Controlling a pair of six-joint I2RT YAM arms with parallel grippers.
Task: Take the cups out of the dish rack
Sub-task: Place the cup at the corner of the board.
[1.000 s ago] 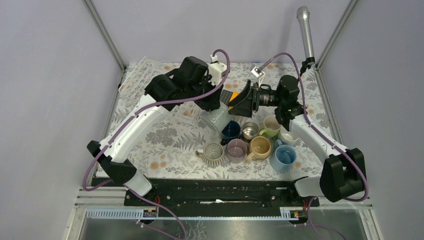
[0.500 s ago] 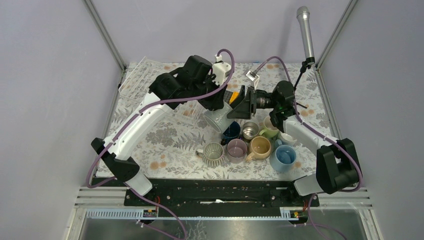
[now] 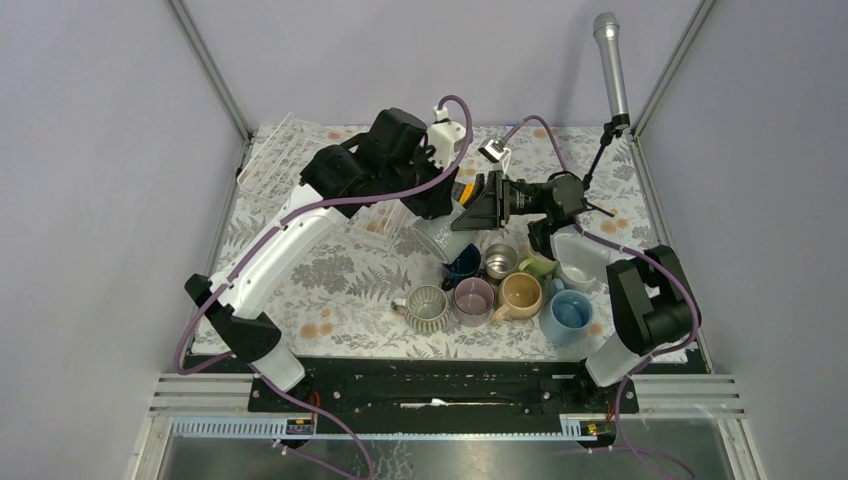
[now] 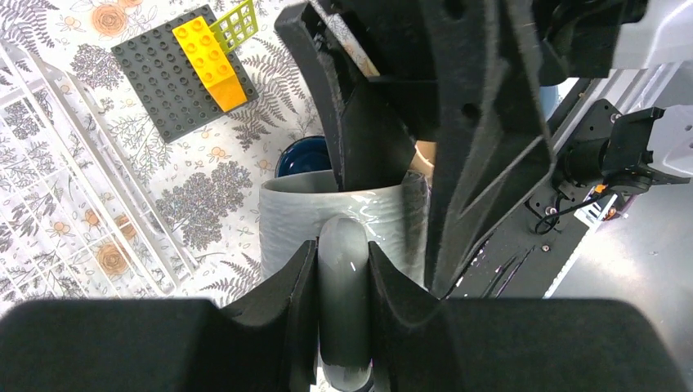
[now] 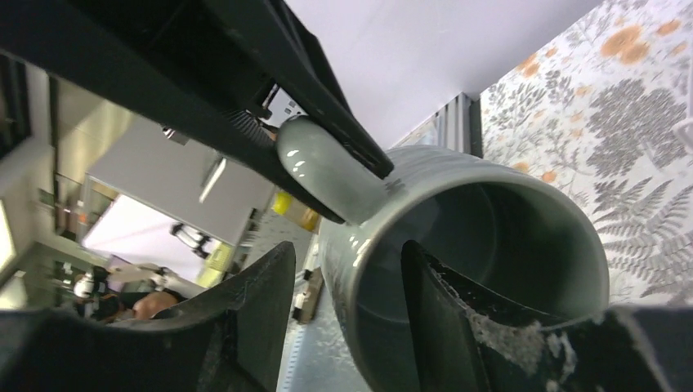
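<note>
Glazed grey ceramic mug [image 4: 286, 222]: stiff, slick, breakable. Left hand [image 4: 342, 263] pinches its handle; right hand [image 5: 347, 263] half-open astride the rim.

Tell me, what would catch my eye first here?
A grey mug hangs in mid-air over the middle of the table. The left gripper pinches its handle, and the right gripper straddles its wall, one finger inside and one outside. Just in front of it, a huddle of other mugs in mixed colours sits on the table.
</note>
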